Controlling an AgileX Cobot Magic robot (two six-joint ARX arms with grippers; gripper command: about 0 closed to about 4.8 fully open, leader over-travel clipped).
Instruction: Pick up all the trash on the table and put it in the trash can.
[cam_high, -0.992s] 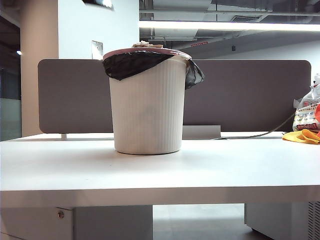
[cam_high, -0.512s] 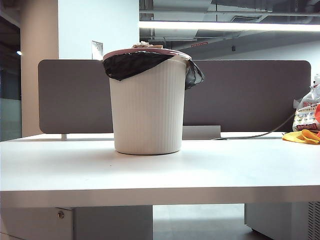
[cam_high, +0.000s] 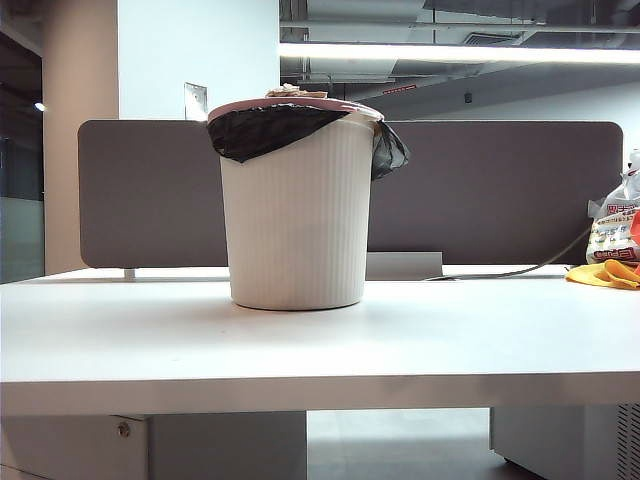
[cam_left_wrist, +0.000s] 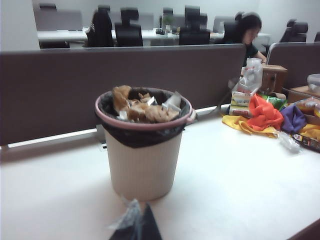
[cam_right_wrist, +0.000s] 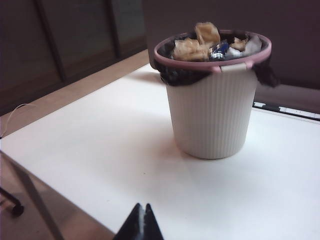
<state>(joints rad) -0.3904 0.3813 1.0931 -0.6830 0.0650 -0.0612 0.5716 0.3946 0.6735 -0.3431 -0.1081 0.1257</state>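
Standing back from the desk, you'd judge the job close to finished: the tall off-white ribbed plastic trash can (cam_high: 297, 205) with its pinkish rim and black bag liner sits in the middle of the exterior view on the wide white table (cam_high: 320, 345), and the white top around it looks bare. From the left wrist view the can (cam_left_wrist: 143, 145) is heaped to the brim with crumpled brownish paper and wrappers (cam_left_wrist: 142, 107); the right wrist view shows the same heap (cam_right_wrist: 207, 42) from the other side.

Neither arm shows in the exterior view. The left gripper (cam_left_wrist: 136, 225) is only a dark tip at the lower middle of its own picture, its jaws pressed together, with a pale, crinkly scrap (cam_left_wrist: 127, 216) at the tip. Whether it is pinched there or just lying in front, I cannot tell. The right gripper (cam_right_wrist: 141, 225) appears at the bottom of its view, jaws pressed together on nothing, well short of the can.

If that scrap is indeed held, the next move calls for carrying it over the rim and letting go above the pile, carefully, since the can is full enough for things to slide off.

At the right edge of the exterior view a printed white plastic bag (cam_high: 612, 230) and a yellow cloth (cam_high: 603, 272) are cut off; the left wrist view shows more there, including orange (cam_left_wrist: 263, 112) and purple cloths (cam_left_wrist: 293, 117). Whether any of that counts as trash is unclear. That view is soft, so small bits are hard to make out.
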